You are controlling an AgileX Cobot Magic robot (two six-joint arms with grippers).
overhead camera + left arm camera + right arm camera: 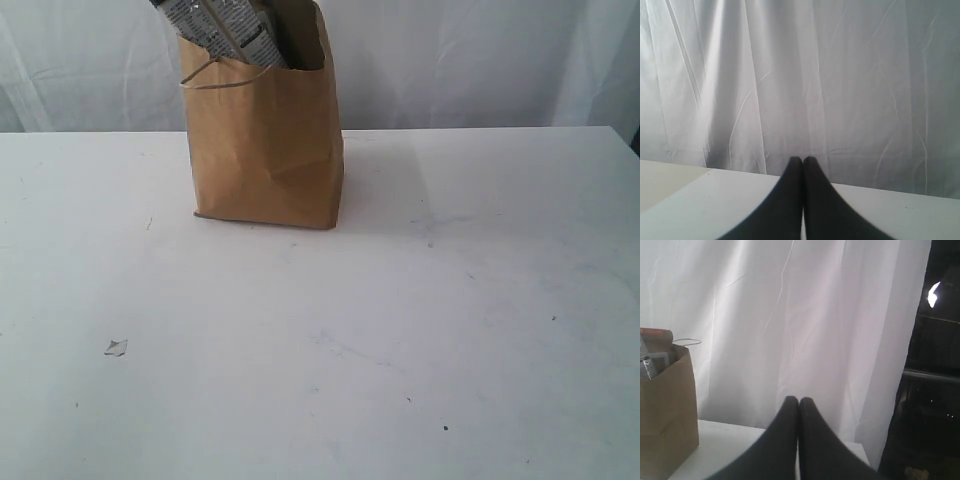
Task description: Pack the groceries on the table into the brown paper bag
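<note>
The brown paper bag (268,150) stands upright at the back of the white table (330,340), left of centre. A long packet (215,25) with dark and cream print sticks out of its open top, leaning left. The right wrist view also catches the bag (665,415), with printed packaging (650,362) showing above its rim. My left gripper (803,161) is shut with nothing between its black fingers, pointing at the white curtain over the table's far edge. My right gripper (799,401) is shut and empty too. Neither arm appears in the exterior view.
A small scrap (116,347) lies on the table at the front left. A white curtain (480,60) hangs behind the table. In the right wrist view a dark gap (935,365) opens beside the curtain, past the table's corner.
</note>
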